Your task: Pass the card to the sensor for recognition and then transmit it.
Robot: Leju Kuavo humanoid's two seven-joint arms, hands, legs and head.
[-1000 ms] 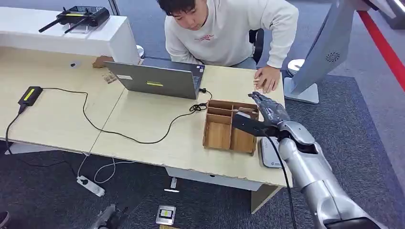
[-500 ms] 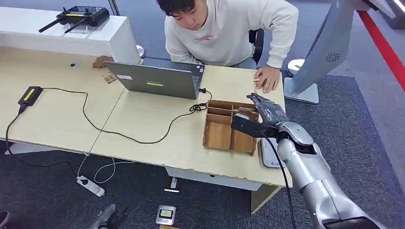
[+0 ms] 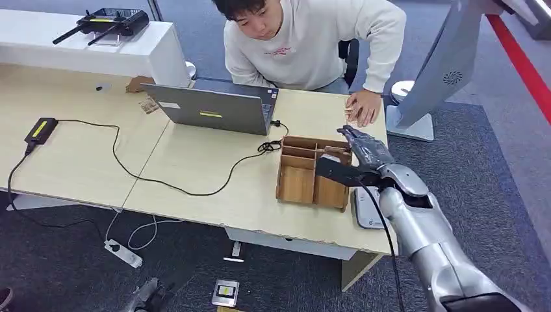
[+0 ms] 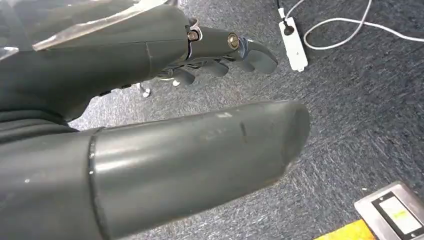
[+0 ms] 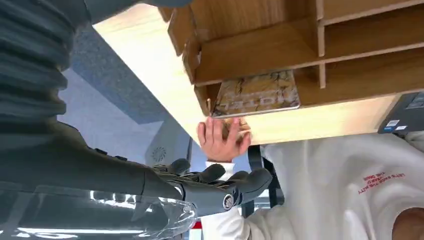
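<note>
A marbled card (image 5: pixel 257 95) lies in the far right compartment of the wooden tray (image 3: pixel 281 175) on the desk, and the head view also shows the card (image 3: pixel 333 151). My right hand (image 3: pixel 361 153) hovers just above that corner of the tray with its fingers (image 5: pixel 220 189) stretched out and holding nothing. A white flat sensor (image 3: pixel 368 209) lies on the desk beside the tray, under my right forearm. My left hand (image 4: pixel 200 100) hangs over the carpet, fingers apart and empty.
A person in a white sweater (image 3: pixel 312 39) leans over the desk, one hand (image 3: pixel 362 107) flat on the tabletop just beyond my right hand. A laptop (image 3: pixel 208 110), a black cable (image 3: pixel 162 182) and a monitor (image 3: pixel 442 65) stand nearby. The desk edge runs close in front of the sensor.
My right hand has hardly moved, only wavering a little above the tray's far right corner. The person's hand stays on the desk.
</note>
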